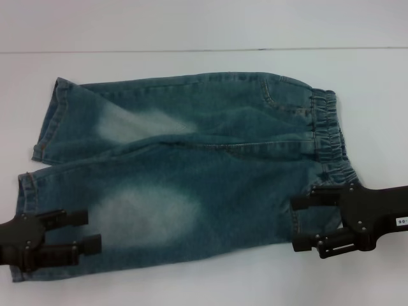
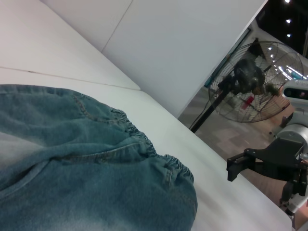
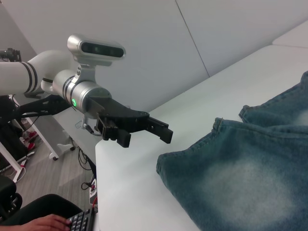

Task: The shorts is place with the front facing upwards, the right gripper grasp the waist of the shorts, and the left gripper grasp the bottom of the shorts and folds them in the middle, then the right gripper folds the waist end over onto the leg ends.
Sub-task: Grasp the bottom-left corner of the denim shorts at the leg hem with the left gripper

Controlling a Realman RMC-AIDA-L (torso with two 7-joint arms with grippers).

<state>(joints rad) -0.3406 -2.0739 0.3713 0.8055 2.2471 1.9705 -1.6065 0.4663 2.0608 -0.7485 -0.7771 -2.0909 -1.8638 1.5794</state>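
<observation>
Blue denim shorts (image 1: 191,166) lie flat on the white table (image 1: 191,280), front up. The elastic waist (image 1: 331,140) is at the right and the leg ends (image 1: 39,146) are at the left. My left gripper (image 1: 91,230) is open over the hem of the near leg. At the near corner of the waist, my right gripper (image 1: 297,223) is open too. The left wrist view shows the waist (image 2: 144,144) and the right gripper (image 2: 238,166) beyond it. In the right wrist view the left gripper (image 3: 149,132) is open beside the leg hem (image 3: 192,163).
The table's back edge meets a white wall (image 1: 191,25). Beyond the table a standing fan (image 2: 250,82) is visible in the left wrist view. A keyboard (image 3: 82,221) with a person's hand on it lies low beside the table in the right wrist view.
</observation>
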